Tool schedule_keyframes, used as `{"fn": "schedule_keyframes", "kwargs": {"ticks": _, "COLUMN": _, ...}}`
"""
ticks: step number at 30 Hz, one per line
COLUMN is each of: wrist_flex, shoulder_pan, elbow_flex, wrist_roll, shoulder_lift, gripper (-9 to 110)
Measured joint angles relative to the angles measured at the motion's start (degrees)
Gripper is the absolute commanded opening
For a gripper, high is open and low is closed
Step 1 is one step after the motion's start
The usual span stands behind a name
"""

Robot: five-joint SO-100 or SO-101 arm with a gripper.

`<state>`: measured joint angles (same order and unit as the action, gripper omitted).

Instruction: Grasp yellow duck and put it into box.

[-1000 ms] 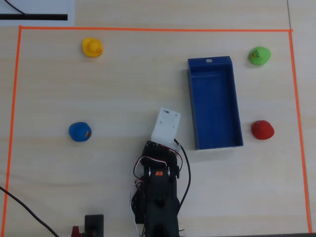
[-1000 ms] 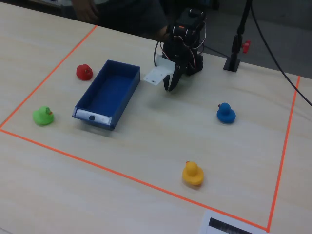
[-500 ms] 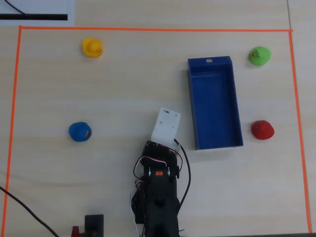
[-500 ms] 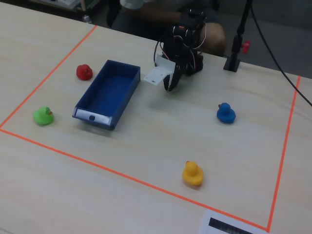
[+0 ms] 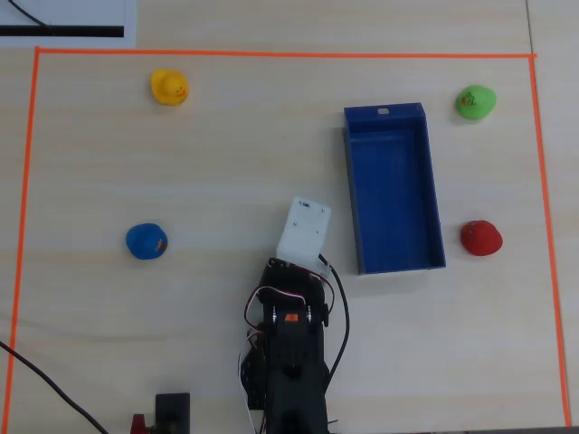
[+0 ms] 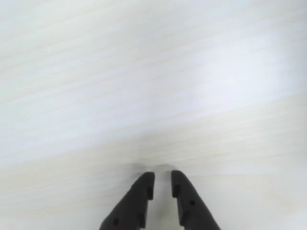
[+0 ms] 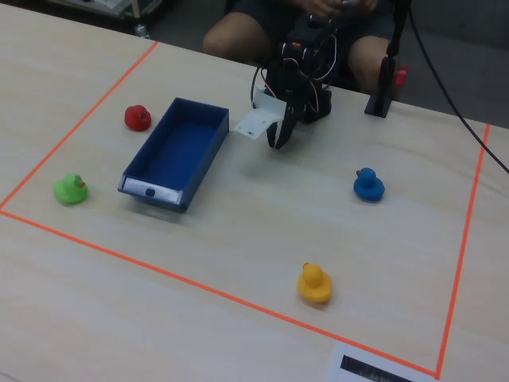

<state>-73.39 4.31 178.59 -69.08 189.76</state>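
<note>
The yellow duck [image 5: 168, 87] sits alone at the far left of the taped area in the overhead view, and near the front edge [image 7: 315, 283] in the fixed view. The dark-blue box [image 5: 351, 201] lies open and empty right of centre, its white mark on the far short end; the fixed view shows it as the box [image 7: 156, 194] at the left. My gripper [image 7: 275, 144] hangs just above the table beside the arm's base, far from the duck but close to the box. In the wrist view the gripper [image 6: 163, 175] is shut, with only bare table ahead. A white camera mount [image 5: 304, 229] hides it from overhead.
A blue duck [image 5: 146, 241] sits left of the arm. A green duck [image 5: 475, 101] and a red duck [image 5: 480, 238] flank the box's right side. Orange tape [image 5: 271, 54] frames the work area. A black stand [image 7: 382, 87] and cables sit by the base.
The arm, ducks and box have not moved. Only a person seated behind the table has shifted.
</note>
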Motion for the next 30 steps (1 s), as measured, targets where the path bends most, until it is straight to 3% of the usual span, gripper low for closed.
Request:
{"fn": "schedule_keyframes", "kwargs": {"ticks": 25, "wrist_flex": 0.0, "shoulder_pan": -0.8, "elbow_flex": 0.0, "wrist_roll": -0.4, "shoulder_lift": 0.0, "gripper": 0}}
{"fn": "schedule_keyframes", "kwargs": {"ticks": 30, "wrist_flex": 7.9, "shoulder_pan": -0.4, "elbow_flex": 0.0, "wrist_roll": -2.9, "shoulder_lift": -5.0, "gripper": 0}}
